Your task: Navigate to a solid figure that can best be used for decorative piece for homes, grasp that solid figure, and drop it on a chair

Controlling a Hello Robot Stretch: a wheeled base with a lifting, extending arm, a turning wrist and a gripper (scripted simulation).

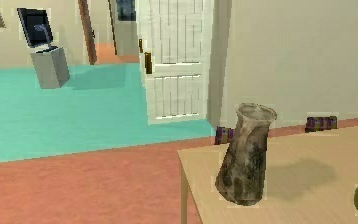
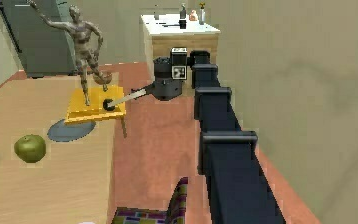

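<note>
Statue (image 2: 83,50), a grey-bronze human figure mid-stride on a yellow square base, stands upright on the light wooden table (image 2: 47,190) in the arm side view's upper left, near the table's edge. The dark square-bar arm (image 2: 222,140) reaches up the picture, and the dark two-finger gripper (image 2: 112,101) points off it toward the arm side view's left.

Key relation: the statue lies left of the gripper body, and the thin finger tips sit low, at the yellow base. Whether they touch it or are just beside it cannot be told. The statue's long axis is vertical and the fingers run roughly level, so they meet it at the bottom, not at the torso. There is only one arm, so there is no choice of arm.

Claw state: the fingers' spread is not readable. Since the statue stands on the table at the gripper's far end, it cannot be told whether the gripper holds anything.

A flat grey round disc (image 2: 57,130) lies just beside the base, and a green round apple (image 2: 29,148) lies nearer on the table. In the forward view a mottled grey-brown jug (image 1: 245,152) is on the same wood top, and dark purplish chair backs (image 1: 224,135) show past the table's far edge.

Judgement: navigation looks done, the step in hand is the grasp, and the chair drop is not yet done. Risk: a low grip could tip the tall figure.
</note>
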